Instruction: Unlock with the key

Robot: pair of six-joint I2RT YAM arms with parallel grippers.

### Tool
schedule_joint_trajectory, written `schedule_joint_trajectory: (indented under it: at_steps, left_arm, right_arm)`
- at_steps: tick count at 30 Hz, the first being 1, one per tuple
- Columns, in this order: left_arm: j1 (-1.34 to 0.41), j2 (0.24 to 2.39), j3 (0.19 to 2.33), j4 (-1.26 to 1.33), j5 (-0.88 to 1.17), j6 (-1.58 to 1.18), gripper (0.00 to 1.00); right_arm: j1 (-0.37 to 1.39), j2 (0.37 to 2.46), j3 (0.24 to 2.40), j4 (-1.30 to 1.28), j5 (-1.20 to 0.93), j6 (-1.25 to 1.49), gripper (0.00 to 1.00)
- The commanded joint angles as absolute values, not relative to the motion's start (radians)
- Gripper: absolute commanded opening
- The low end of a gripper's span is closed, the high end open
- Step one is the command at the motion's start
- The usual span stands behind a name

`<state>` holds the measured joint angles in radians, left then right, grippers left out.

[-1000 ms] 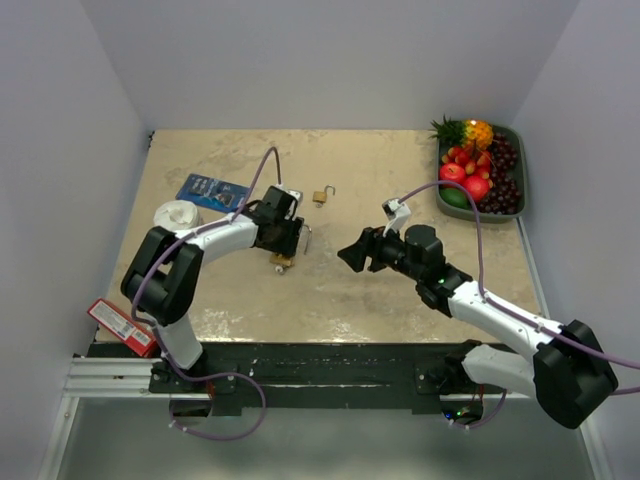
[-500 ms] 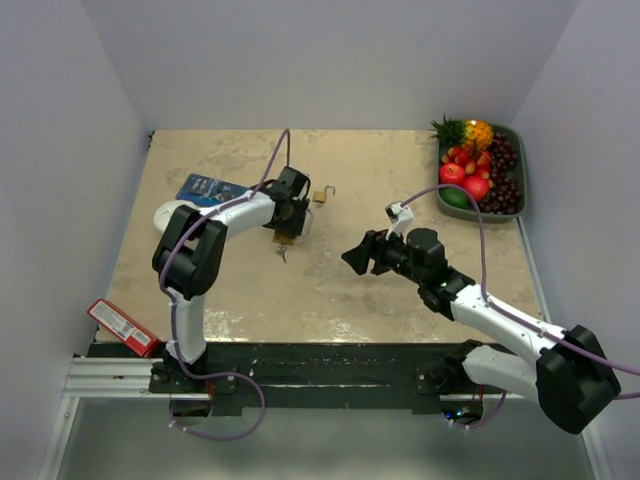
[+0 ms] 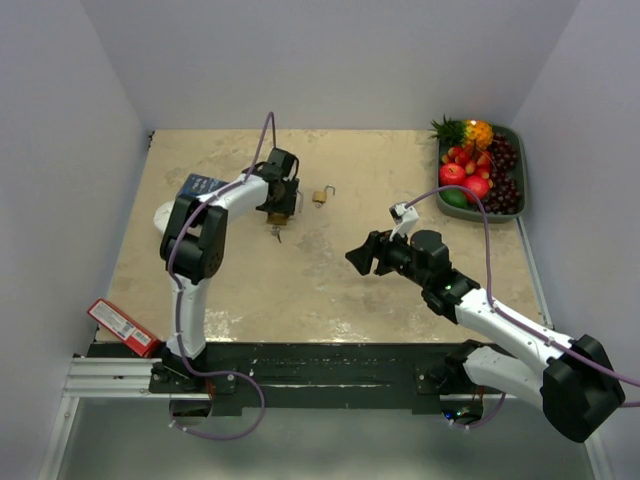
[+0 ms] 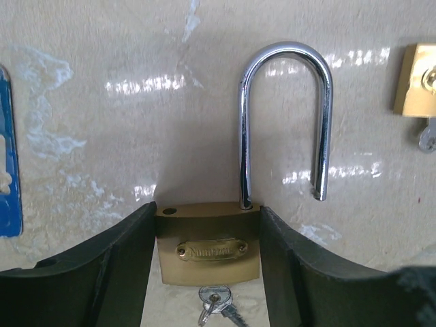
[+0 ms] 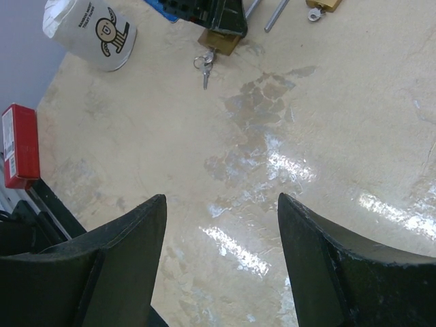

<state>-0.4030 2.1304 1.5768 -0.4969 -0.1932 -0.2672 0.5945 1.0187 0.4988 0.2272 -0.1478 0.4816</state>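
White walls box in a beige, mottled table (image 3: 230, 290). From the overhead camera I see the left gripper (image 3: 281, 205) reached far out to mid-table, clamped on the brass padlock (image 3: 280, 212), with the key (image 3: 276, 234) hanging from its near end. Holding the body steady that way leaves the key end free for the other arm, I judge. The right gripper (image 3: 358, 258) hovers well apart to the right, jaws spread, holding nothing. A small padlock (image 3: 321, 196) lies just beside the held one. A fruit tray (image 3: 521, 185) sits in the far right corner, a blue packet (image 3: 198, 184) lies left of the arm, and a red box (image 3: 122, 327) rests at the near left edge. None of them lies between the two grippers.

From the left wrist, both fingers press the padlock's sides. Its shackle (image 4: 285, 54) has one leg seated in the body and the other hanging free beside it, so I read the lock as already sprung. The key seems seated in the keyway below, with what looks like a ring and a spare hanging from it. The small padlock peeks in at the upper right edge, close enough to snag the shackle if I slide that way.

From the right wrist, the open fingers frame bare tabletop. Padlock and key are far ahead at the top, near a white cup (image 5: 92, 30). I see nothing lying on the table between the fingers and the lock.
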Motion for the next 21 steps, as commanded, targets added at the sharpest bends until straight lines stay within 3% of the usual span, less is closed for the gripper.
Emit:
schedule_joint_trajectory:
  at_steps: [1, 21]
  left_arm:
    - [-0.380, 2.193, 1.678, -0.473, -0.183, -0.242, 0.00]
    - [-0.347, 2.326, 1.868, -0.499, -0.155, -0.193, 0.00]
  right_arm:
    - [0.589, 1.003, 0.502, 0.227, -0.130, 0.465, 0.70]
    - [0.589, 1.026, 0.518, 0.209, -0.123, 0.460, 0.70]
